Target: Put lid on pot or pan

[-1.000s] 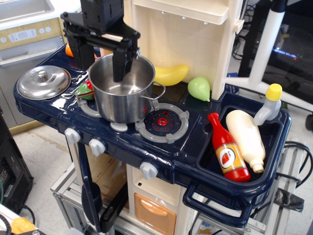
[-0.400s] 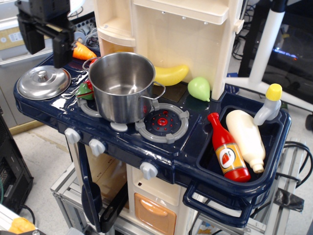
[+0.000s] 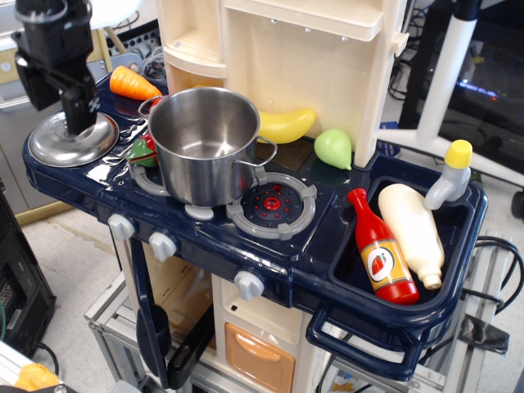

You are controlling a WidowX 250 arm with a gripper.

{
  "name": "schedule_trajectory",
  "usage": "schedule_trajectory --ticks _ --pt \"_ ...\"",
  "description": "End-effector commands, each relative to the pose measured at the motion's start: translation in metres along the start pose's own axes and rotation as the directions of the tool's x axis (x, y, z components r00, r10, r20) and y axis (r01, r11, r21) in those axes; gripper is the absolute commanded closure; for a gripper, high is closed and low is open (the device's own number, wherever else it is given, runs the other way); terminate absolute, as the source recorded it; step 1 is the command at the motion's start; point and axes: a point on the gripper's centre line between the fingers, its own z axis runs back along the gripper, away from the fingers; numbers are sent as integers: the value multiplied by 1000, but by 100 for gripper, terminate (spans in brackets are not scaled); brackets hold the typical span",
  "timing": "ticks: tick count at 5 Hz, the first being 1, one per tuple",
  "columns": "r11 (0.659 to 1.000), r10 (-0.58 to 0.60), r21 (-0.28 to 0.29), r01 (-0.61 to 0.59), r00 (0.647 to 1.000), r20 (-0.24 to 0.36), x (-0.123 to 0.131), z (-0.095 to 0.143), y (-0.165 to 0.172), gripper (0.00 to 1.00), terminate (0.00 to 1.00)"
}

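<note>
Lid (image 3: 72, 143) lies flat, dome up, on the far left corner of the dark blue stovetop (image 3: 205, 233), directly beneath the pincer (image 3: 78, 123). Pincer is black, pointing down, tips at the lid's centre where the knob sits; knob itself is hidden behind them. Cannot tell whether the tips are spread or pinching the knob.

Pot (image 3: 205, 143) stands upright and uncovered to the right of the pincer, on the left burner, well apart from the lid. Inside looks empty.

Carrot (image 3: 135, 83) lies just right of the pincer and behind it, at the stovetop's back edge. Red-and-green toy (image 3: 144, 151) sits between lid and pot, touching the pot's wall. Further right: second burner (image 3: 272, 203), banana (image 3: 285, 124), green pear (image 3: 333, 147). Far right, the sink (image 3: 458, 246) holds a ketchup bottle (image 3: 381, 250) and a cream bottle (image 3: 412, 229), side by side.
</note>
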Motion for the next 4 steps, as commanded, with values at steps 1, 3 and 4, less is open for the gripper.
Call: schedule_trajectory --ticks 1,3,4 --pt "997 -65 52 62 996 55 5 3 33 0 0" --pt "995 -101 38 97 990 102 9 -13 49 0 0" --pt "993 -117 -1 118 985 130 15 -20 48 0 0"
